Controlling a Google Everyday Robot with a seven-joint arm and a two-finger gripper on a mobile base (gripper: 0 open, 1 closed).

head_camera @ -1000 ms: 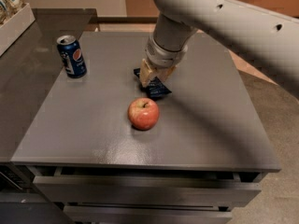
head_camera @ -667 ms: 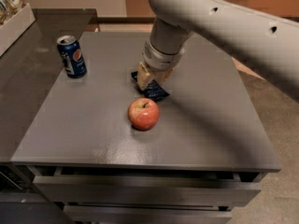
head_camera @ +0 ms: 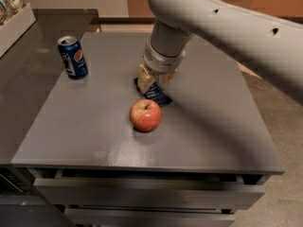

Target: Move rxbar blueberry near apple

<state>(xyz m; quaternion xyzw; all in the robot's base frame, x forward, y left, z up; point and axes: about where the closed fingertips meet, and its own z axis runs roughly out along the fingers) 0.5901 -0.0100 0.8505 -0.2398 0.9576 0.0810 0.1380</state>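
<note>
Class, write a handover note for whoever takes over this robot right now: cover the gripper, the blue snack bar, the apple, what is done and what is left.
Gripper: low over the grey table, directly above the rxbar blueberry; it is open and not gripping the bar.
Rxbar blueberry: just behind the apple, partly under the gripper.
Apple: upright near the table's middle, untouched.
Pepsi can: far left corner, out of the way.
Done: the bar already looks close to the apple.
Left: probably only to lift the arm clear without nudging the apple.
</note>
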